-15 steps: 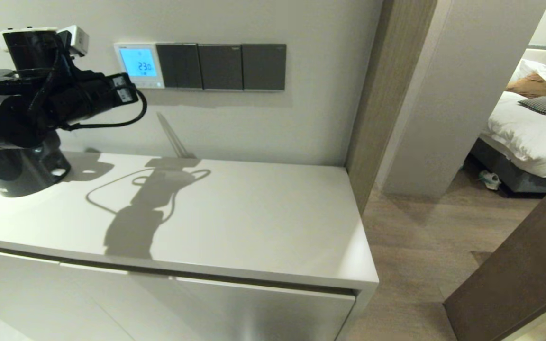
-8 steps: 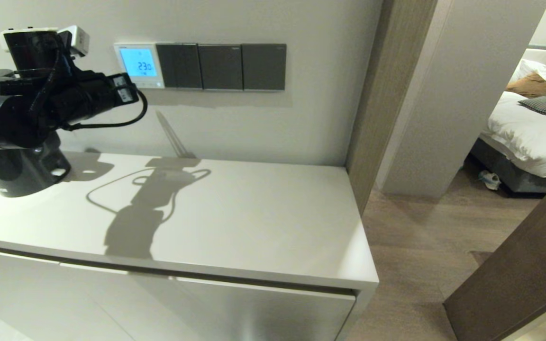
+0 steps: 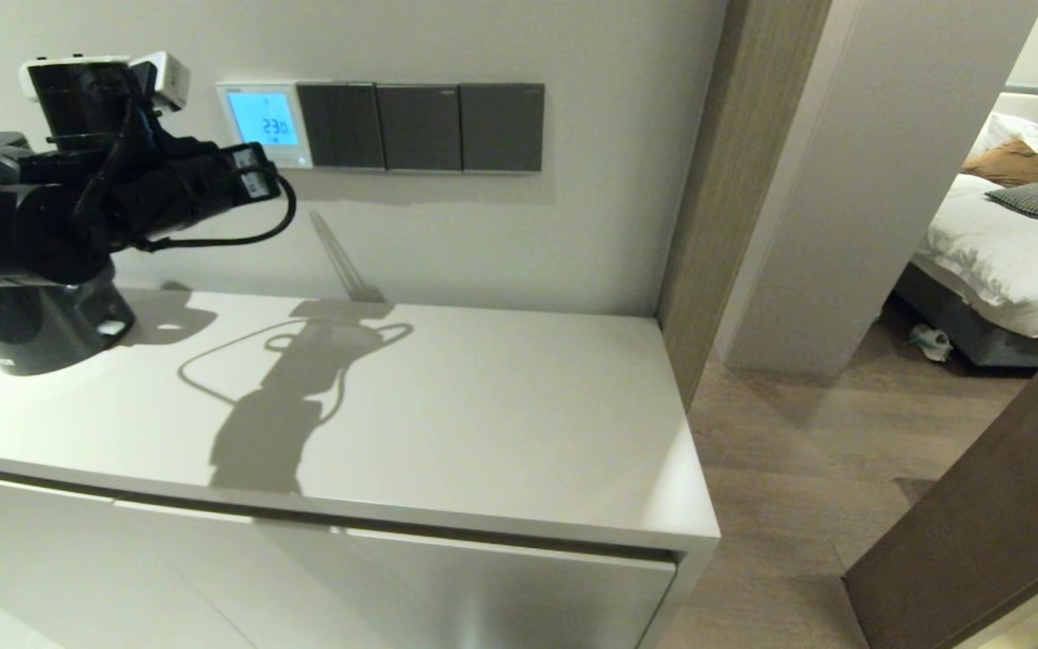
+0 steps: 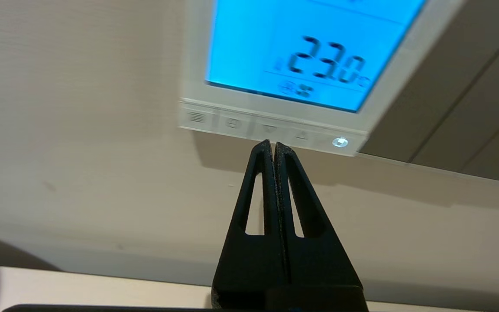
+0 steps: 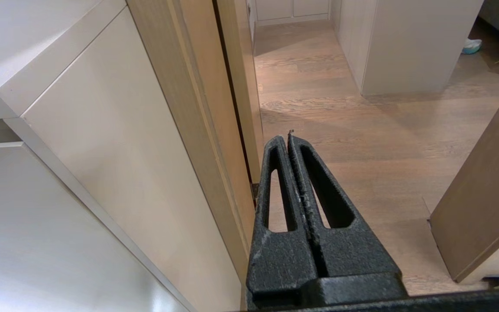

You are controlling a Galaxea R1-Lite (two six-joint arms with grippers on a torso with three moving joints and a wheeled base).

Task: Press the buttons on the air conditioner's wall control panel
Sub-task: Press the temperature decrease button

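Two claws are fitted; only the left claw (image 4: 274, 145) is at the work. Its fingers are pressed together into a single point with nothing between them. In the left wrist view the point sits just beneath the button row (image 4: 271, 128) of the control panel (image 3: 265, 123), in line with the down-arrow button (image 4: 269, 128); whether the tip touches the button cannot be told.

The control panel is mounted on the wall (image 3: 501, 234) above the counter (image 3: 483, 415), at the left end of a row of three dark switch plates (image 3: 420, 127). Its blue display (image 4: 314, 47) is lit and reads 23.0. Below the display the button row holds, in order, a list symbol, a round symbol, a down arrow, an up arrow and a small lit round button (image 4: 339, 141) at the end nearest the switch plates.

In the head view the left arm (image 3: 77, 198) reaches over the left end of the counter toward the panel, with its shadow cast on the counter top.

The right claw (image 5: 290, 138) is parked low beside the counter cabinet (image 5: 102, 143), over the wooden floor (image 5: 353, 125). Its fingers are closed together and empty.
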